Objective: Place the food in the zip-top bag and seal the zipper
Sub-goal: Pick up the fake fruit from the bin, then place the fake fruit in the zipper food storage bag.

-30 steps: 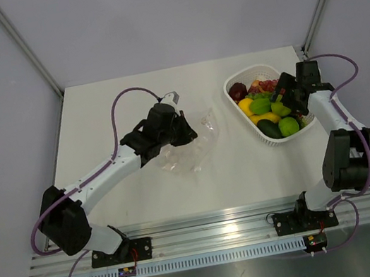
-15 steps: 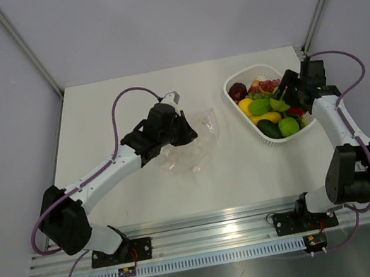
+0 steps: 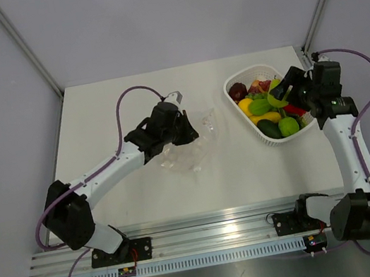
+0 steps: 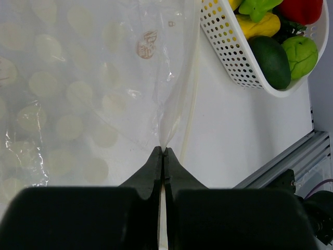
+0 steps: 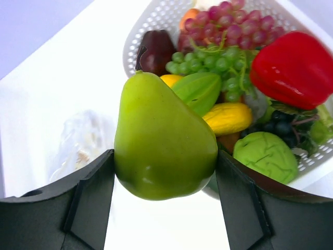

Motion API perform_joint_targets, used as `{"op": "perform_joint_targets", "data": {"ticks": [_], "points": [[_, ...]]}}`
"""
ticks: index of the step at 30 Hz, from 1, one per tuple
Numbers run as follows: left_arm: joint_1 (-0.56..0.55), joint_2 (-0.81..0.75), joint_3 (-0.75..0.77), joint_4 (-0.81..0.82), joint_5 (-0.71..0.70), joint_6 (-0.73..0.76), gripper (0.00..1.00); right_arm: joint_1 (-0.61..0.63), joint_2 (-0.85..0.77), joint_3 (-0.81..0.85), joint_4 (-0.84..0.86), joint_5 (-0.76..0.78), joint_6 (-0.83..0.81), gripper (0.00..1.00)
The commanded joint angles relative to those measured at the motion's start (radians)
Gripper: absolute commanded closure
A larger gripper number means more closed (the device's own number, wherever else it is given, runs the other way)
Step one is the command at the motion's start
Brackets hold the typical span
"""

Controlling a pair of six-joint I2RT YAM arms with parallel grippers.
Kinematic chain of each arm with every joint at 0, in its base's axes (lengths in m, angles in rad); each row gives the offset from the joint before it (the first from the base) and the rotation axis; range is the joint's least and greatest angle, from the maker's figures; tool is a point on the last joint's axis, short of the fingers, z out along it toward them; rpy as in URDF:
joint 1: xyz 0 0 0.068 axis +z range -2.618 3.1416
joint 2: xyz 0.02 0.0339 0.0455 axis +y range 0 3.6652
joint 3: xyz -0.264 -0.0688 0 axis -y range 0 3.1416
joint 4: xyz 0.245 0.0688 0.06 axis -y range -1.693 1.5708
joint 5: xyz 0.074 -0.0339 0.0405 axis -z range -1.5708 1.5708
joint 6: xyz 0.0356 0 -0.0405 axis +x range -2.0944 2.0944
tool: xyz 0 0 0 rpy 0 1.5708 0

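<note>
The food (image 3: 267, 115) sits heaped in a white basket (image 3: 233, 83) on the right side of the table (image 3: 113, 97); the right gripper (image 5: 165, 179) clamps one green pear (image 5: 161, 135), with grapes (image 5: 210, 62) and a red pepper (image 5: 294, 67) behind it; the zip-top bag (image 4: 88, 78) lies near the basket's left, its edge pinched by the closed left gripper (image 4: 164, 155).

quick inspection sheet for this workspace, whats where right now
surface: white table, no spills seen
job's things: clear crinkly zip-top bag lies on the table, one edge pinched; glossy green toy pear held over the white lattice basket, where the other toy food sits
clutter: nothing seen
grippers: left gripper shut on the bag's edge; right gripper shut on the pear
cables: purple cables loop along both arms
surroundings: grey walls, aluminium rail at the near edge
</note>
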Motion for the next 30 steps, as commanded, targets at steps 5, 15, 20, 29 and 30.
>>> {"op": "perform_joint_targets", "data": {"ticks": [5,15,20,29,30], "points": [[-0.005,0.004,0.076,0.010,0.007,0.001,1.00,0.126,-0.126,0.029,-0.024,-0.105,0.046,0.48],[-0.005,-0.010,0.100,0.014,0.043,-0.019,1.00,0.488,-0.071,-0.022,0.089,-0.004,0.150,0.48],[-0.005,-0.016,0.100,0.020,0.063,-0.030,1.00,0.591,-0.010,-0.022,0.134,0.041,0.172,0.48],[-0.003,-0.036,0.106,0.033,0.099,-0.045,1.00,0.674,0.136,0.000,0.175,0.099,0.181,0.39],[-0.003,-0.037,0.107,0.033,0.102,-0.047,1.00,0.674,0.148,0.003,0.173,0.099,0.181,0.35]]}}
